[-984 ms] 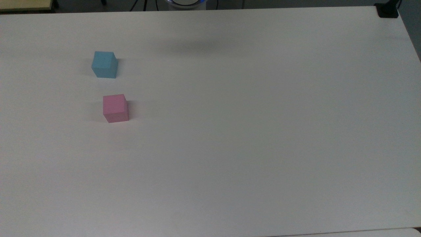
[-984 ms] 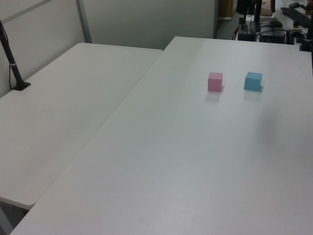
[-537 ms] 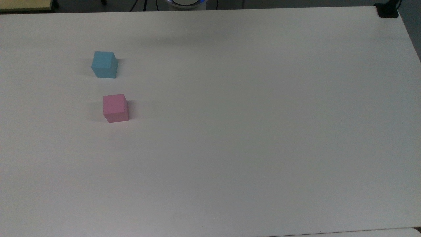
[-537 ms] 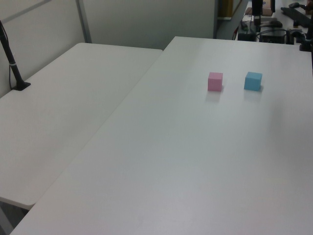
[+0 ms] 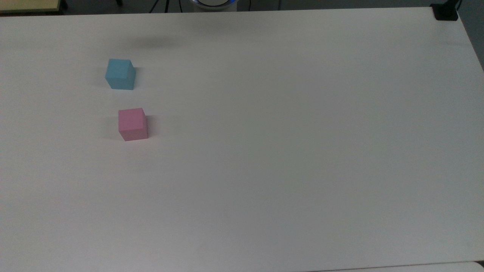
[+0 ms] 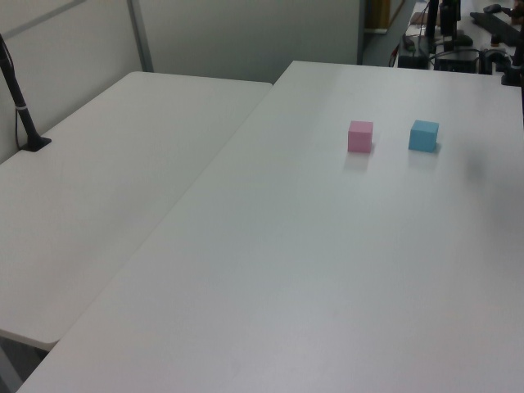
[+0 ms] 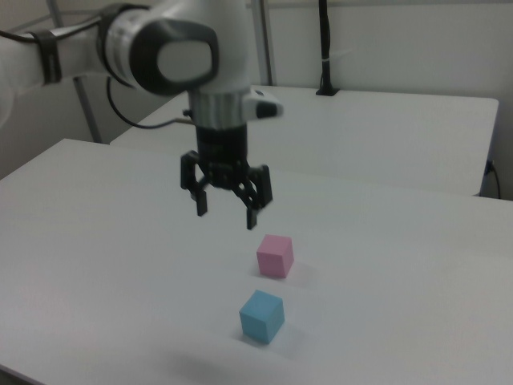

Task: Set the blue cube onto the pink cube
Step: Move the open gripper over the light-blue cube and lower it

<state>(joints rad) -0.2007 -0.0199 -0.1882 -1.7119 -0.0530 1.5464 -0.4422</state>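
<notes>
Black-fingered tool [image 7: 226, 211] hangs in the air above the worktop [image 7: 96, 241], fingers spread wide, holding nothing. Pink cube [image 7: 275, 256] sits on the worktop lower and toward the right view's right of the tool. Blue cube [image 7: 261, 316] rests just beyond it, nearer the camera, the two cubes apart, not touching.
</notes>
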